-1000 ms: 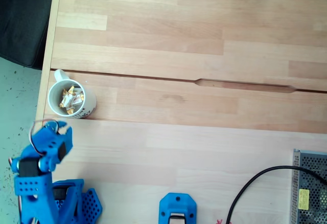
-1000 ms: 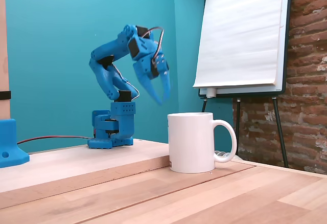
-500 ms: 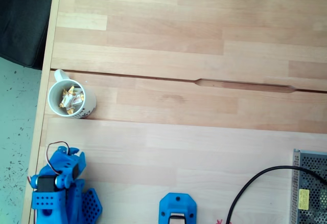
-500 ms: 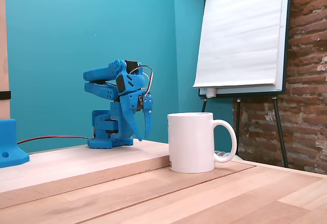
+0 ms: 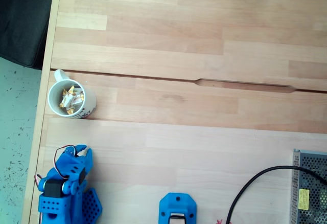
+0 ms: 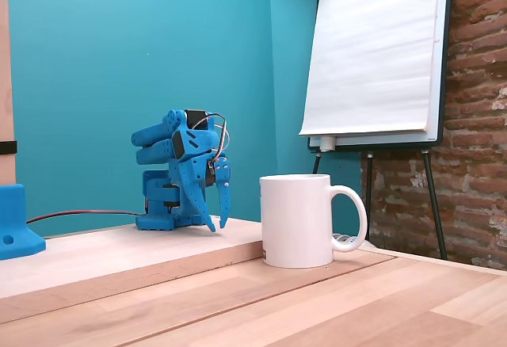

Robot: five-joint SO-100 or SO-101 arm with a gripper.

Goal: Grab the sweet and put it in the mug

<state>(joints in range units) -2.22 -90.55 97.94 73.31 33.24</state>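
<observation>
The white mug stands near the table's left edge in a fixed view from above, with several gold-and-white wrapped sweets lying inside it. From the side, the mug stands on the lower board with its handle to the right; its contents are hidden there. My blue gripper is folded back over the arm's base, below the mug and apart from it. In the side view the gripper points down at the raised board, left of the mug, jaws together and holding nothing.
A blue printed part, a black cable and a metal mesh box lie along the bottom edge. A groove crosses the table. A flipchart stands behind the mug. A blue block sits at the left.
The arm has folded down and back onto its base. The gripper dropped from above mug height, beside the mug, to just over the board near the base.
</observation>
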